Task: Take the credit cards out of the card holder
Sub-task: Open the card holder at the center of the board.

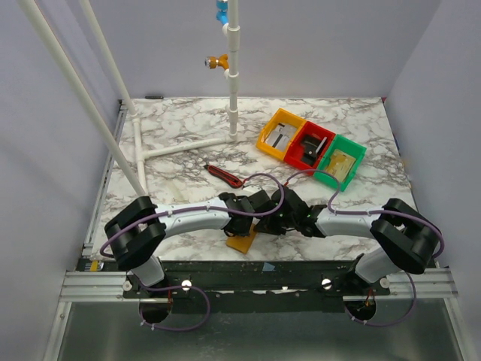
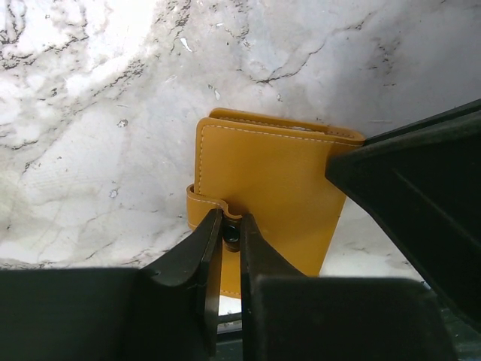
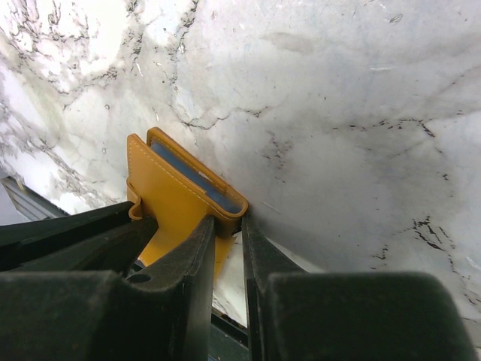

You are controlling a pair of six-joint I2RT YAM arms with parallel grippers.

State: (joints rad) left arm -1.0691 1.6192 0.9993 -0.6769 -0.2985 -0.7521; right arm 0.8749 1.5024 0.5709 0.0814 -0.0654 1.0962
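Two hands: left hand [image 2: 229, 226] clamps the wallet [image 2: 278, 195] tab, right hand [image 3: 228, 224] nips its corner.
Wallet: shut, at near desk [image 2: 338, 68] edge.
Risk: I fear a thin pinch slipping, so the wallet drops with its cards unseen inside.

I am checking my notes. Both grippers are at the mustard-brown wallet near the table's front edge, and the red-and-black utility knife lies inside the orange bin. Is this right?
No. The utility knife lies on the marble table, left of the orange bin, not inside it; the top external view shows this. The left gripper and right gripper are indeed at the wallet.
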